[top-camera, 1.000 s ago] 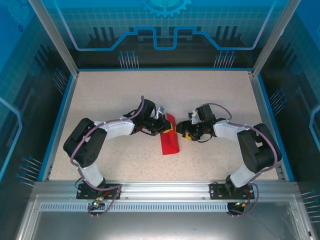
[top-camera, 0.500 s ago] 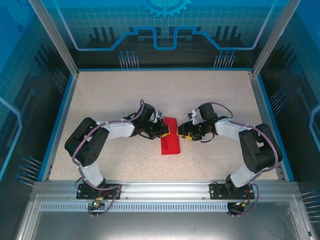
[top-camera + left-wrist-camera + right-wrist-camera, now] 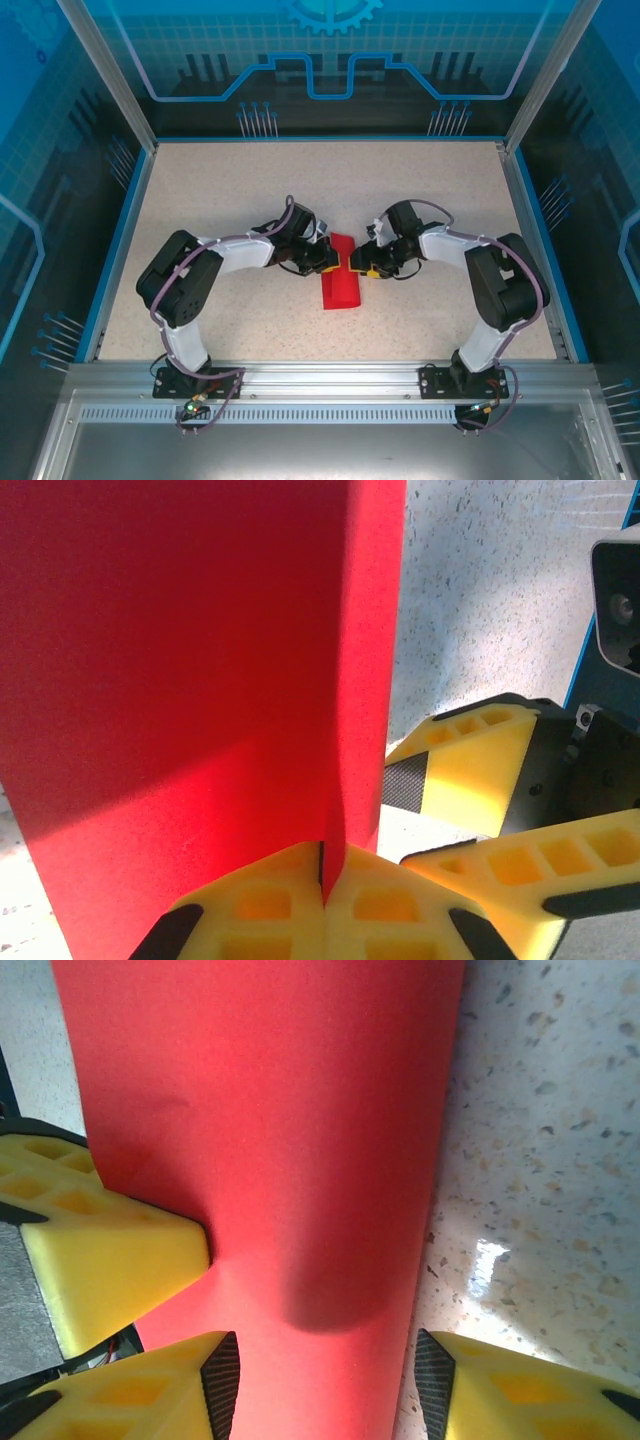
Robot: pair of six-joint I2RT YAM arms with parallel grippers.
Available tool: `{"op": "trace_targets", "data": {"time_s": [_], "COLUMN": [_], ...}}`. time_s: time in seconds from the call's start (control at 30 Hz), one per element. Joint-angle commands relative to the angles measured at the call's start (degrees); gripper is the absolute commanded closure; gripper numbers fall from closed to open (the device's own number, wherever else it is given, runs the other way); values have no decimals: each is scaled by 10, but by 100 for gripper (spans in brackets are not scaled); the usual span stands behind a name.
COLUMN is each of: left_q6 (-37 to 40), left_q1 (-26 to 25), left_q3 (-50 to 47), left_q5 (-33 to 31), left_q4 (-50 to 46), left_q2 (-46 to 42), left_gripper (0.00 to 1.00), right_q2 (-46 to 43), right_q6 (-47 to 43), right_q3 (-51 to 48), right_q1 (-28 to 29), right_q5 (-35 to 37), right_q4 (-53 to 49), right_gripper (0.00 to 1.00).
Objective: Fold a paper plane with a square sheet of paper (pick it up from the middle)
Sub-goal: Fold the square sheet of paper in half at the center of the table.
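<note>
The square sheet of paper (image 3: 340, 286) is bright red and folded into a narrow strip, lying mid-table between the two arms. My left gripper (image 3: 331, 262) comes in from the left and is shut on an upstanding fold of the paper (image 3: 200, 660), the red edge pinched between its yellow fingertips (image 3: 325, 865). My right gripper (image 3: 356, 266) faces it from the right with its jaws apart, straddling the strip's right edge. In the right wrist view the gripper (image 3: 327, 1380) has its left pad over the paper, well in from its edge, while bare table shows between the paper and its right pad.
The speckled beige table (image 3: 220, 190) has a raised blue rim (image 3: 118, 240) on its left, back and right sides. The two grippers nearly touch: the right one's yellow fingers (image 3: 470, 770) sit just beside the left one. Free surface lies all around the paper.
The right gripper's jaws have narrowed around the paper's edge and it has edged left. The left gripper has stayed shut on the fold, and the strip's upper end now lies straighter.
</note>
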Motion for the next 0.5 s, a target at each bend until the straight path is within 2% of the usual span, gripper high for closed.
{"op": "trace_targets", "data": {"time_s": [0.0, 0.1, 0.23, 0.27, 0.47], "left_q6": [16, 16, 19, 20, 22], "left_q1": [-1, -1, -1, 0, -1], "left_q3": [13, 13, 9, 7, -8], "left_q5": [-10, -11, -22, -30, -107], "left_q4": [-23, -28, -39, -47, -99], "left_q2": [6, 5, -13, -20, -83], "left_gripper": [94, 91, 76, 70, 55], "right_q2": [17, 31, 40, 41, 43], "right_q6": [-14, -16, -8, -6, 4], "right_q3": [18, 24, 22, 21, 21], "right_q1": [11, 15, 16, 16, 28], "right_q5": [-1, 10, 13, 12, 17], "right_q4": [-24, -32, -25, -24, -20], "right_gripper": [49, 51, 54, 54, 53]}}
